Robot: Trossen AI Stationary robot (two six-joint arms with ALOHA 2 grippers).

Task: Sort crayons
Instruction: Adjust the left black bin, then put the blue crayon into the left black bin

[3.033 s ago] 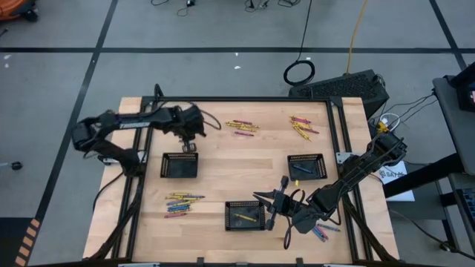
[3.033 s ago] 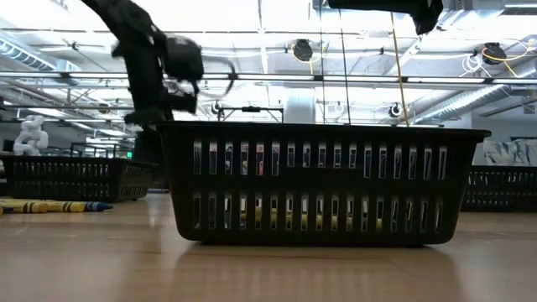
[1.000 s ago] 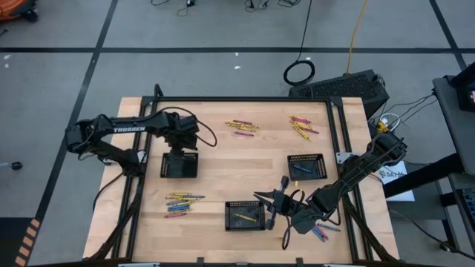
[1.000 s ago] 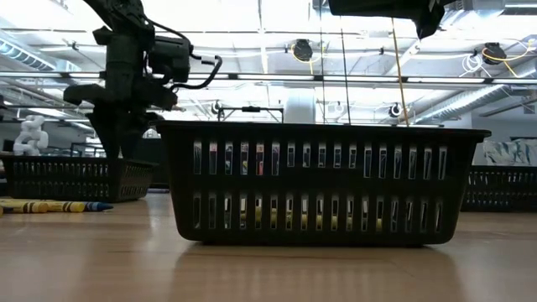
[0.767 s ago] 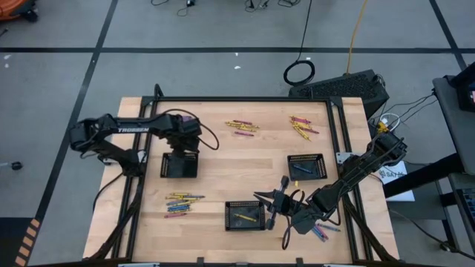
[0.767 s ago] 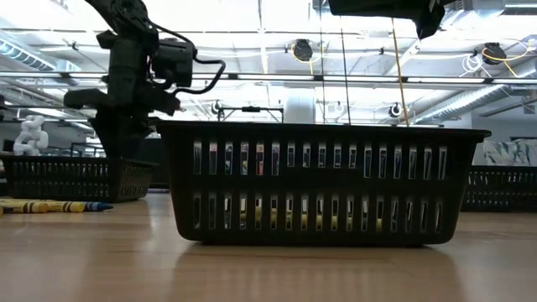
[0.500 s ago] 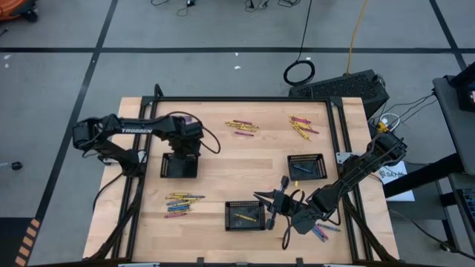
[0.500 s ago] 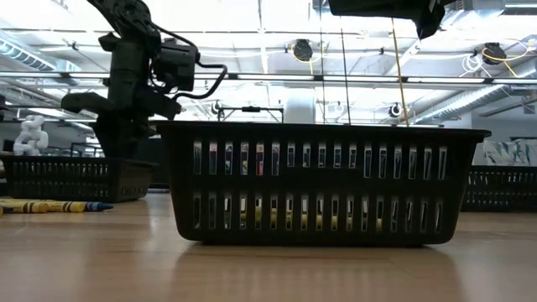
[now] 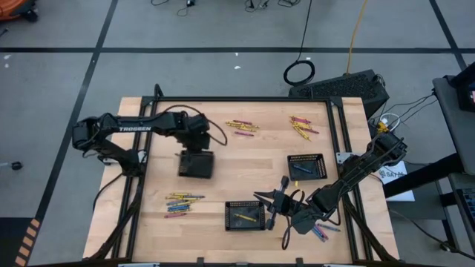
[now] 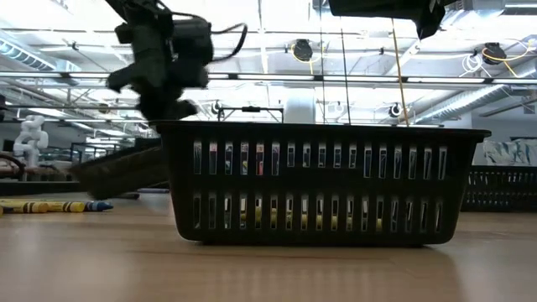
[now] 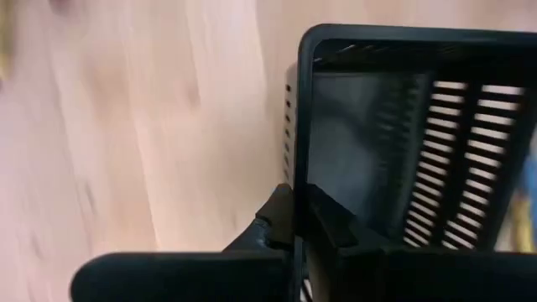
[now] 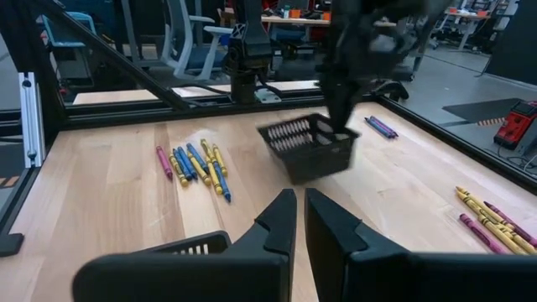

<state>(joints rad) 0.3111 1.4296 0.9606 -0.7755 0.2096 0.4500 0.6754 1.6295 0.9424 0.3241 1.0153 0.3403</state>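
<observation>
Crayons [image 9: 184,202] on wooden table [image 9: 245,170], seemingly workshop.

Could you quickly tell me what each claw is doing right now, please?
Left claw: shut on the rim of a black tray, which is tilted.
Right claw: shut, holding nothing.

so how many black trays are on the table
3. One tray is gripped at its rim by the left gripper and tilted off the wood, one tray sits toward the right edge, and one tray sits at the near edge by the right gripper.
</observation>
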